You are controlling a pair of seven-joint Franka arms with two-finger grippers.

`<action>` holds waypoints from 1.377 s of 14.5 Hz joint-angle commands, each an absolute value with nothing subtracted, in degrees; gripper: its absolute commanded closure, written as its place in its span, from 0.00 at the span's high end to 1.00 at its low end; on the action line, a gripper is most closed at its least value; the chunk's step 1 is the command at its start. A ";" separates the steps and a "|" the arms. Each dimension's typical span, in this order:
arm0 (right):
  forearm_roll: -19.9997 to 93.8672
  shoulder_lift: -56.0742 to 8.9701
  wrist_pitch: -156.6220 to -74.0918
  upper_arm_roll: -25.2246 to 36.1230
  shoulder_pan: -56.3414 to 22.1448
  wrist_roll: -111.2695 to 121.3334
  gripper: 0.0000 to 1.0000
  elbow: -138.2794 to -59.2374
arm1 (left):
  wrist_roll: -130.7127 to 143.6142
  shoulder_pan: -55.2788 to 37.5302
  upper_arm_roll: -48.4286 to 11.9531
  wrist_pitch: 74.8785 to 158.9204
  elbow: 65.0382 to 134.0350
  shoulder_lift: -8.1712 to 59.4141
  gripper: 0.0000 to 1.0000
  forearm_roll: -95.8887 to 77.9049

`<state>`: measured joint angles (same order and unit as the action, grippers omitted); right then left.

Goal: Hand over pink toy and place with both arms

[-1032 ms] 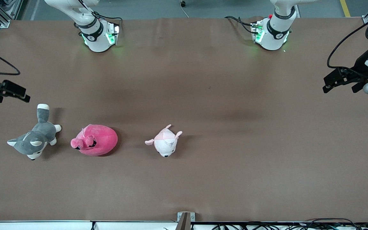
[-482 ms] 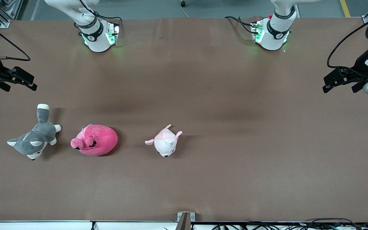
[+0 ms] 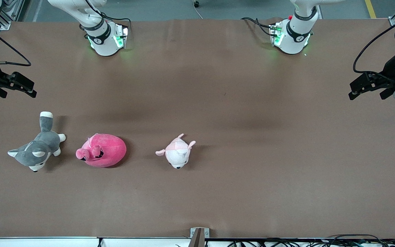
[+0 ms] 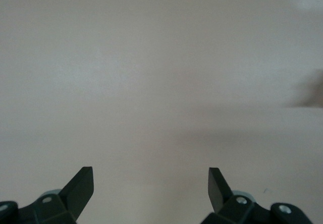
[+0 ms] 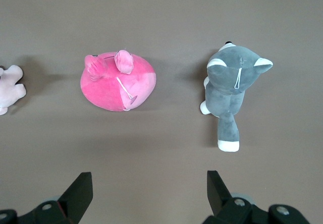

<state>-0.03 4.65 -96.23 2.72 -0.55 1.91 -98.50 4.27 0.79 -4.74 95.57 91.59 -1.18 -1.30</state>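
The pink toy [image 3: 102,150], a round hot-pink plush, lies on the brown table [image 3: 218,113] toward the right arm's end, between a grey husky plush and a pale pink-and-white plush. In the right wrist view the pink toy [image 5: 118,83] shows well ahead of my open right gripper [image 5: 149,183], which holds nothing. That right gripper [image 3: 29,89] hangs over bare tabletop at the right arm's end, apart from the toy. My left gripper [image 3: 352,90] waits open over the left arm's end. The left wrist view shows the left gripper [image 4: 150,181] empty, over bare table.
The grey-and-white husky plush [image 3: 36,148] lies beside the pink toy, toward the right arm's end. The pale pink-and-white plush [image 3: 177,154] lies beside it toward the table's middle. Both show in the right wrist view: husky [image 5: 232,90], pale plush [image 5: 10,90].
My right gripper has moved away from the husky plush toward the robots' side of the table, then nearly stopped. The left gripper has shifted only slightly. The toys have not moved.
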 commanded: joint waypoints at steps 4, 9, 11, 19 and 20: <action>-1.23 6.15 -96.86 2.64 0.17 2.37 1.00 -100.11 | 3.16 0.53 -4.66 94.31 90.97 -1.85 1.00 -1.05; -1.23 6.06 -96.77 2.64 0.35 2.29 1.00 -100.20 | 3.16 0.53 -4.57 94.31 90.97 -1.85 1.00 -1.14; -1.23 6.06 -96.85 2.64 0.44 2.29 1.00 -100.20 | 3.16 0.53 -4.66 94.31 90.97 -1.85 1.00 -1.14; -1.23 6.06 -96.68 2.64 0.44 2.29 1.00 -100.20 | 3.16 0.53 -4.66 94.31 91.05 -1.93 1.00 -1.14; -1.23 6.06 -96.68 2.64 0.44 2.29 1.00 -100.20 | 3.16 0.53 -4.66 94.31 91.05 -1.85 1.00 -1.14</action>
